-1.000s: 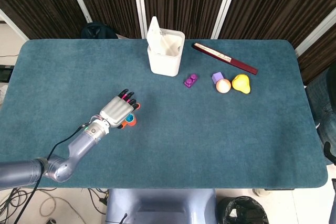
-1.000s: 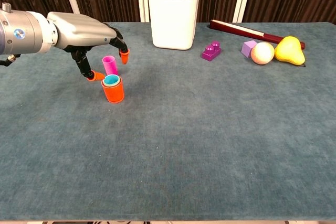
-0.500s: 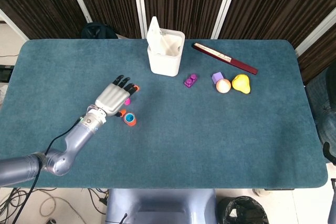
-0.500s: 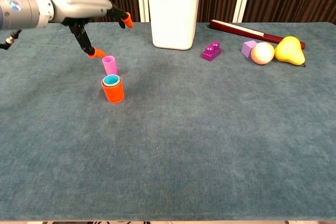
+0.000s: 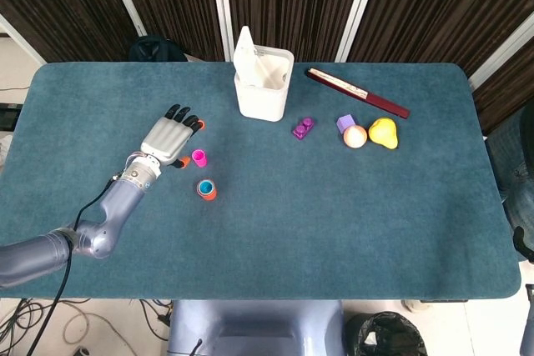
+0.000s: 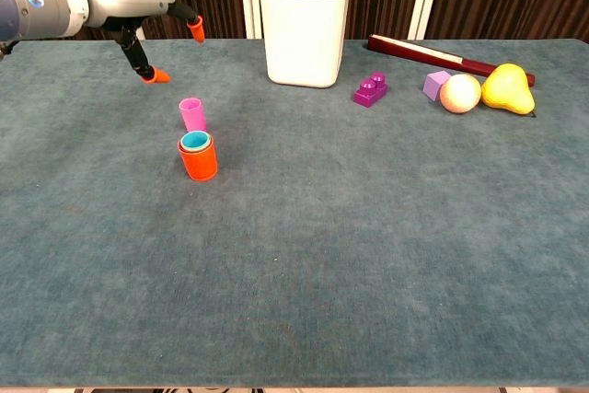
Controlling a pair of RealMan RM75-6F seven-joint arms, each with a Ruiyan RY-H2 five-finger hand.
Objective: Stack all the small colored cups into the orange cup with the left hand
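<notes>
The orange cup [image 6: 198, 157] stood upright on the blue table [image 6: 368, 255], left of centre, with a teal cup [image 6: 194, 142] nested inside it so that only the teal rim showed. Just behind it, apart but near, a pink cup [image 6: 191, 113] stood upright on its own. The left hand [image 5: 166, 140] hovered above the cloth to the left of the pink cup, its fingers spread apart and holding nothing, the orange fingertips [image 6: 195, 30] clear of both cups in the chest view. The right hand showed in neither view. Further back, near the table's far edge, stood a white container [image 6: 304, 28] with a white object sticking up out of it. To its right lay a magenta toy brick [image 6: 369, 89], a small purple block [image 6: 436, 84], a pale peach ball [image 6: 459, 93] touching a yellow pear [image 6: 507, 89], and behind them a long dark red box [image 6: 433, 55] lying at an angle
</notes>
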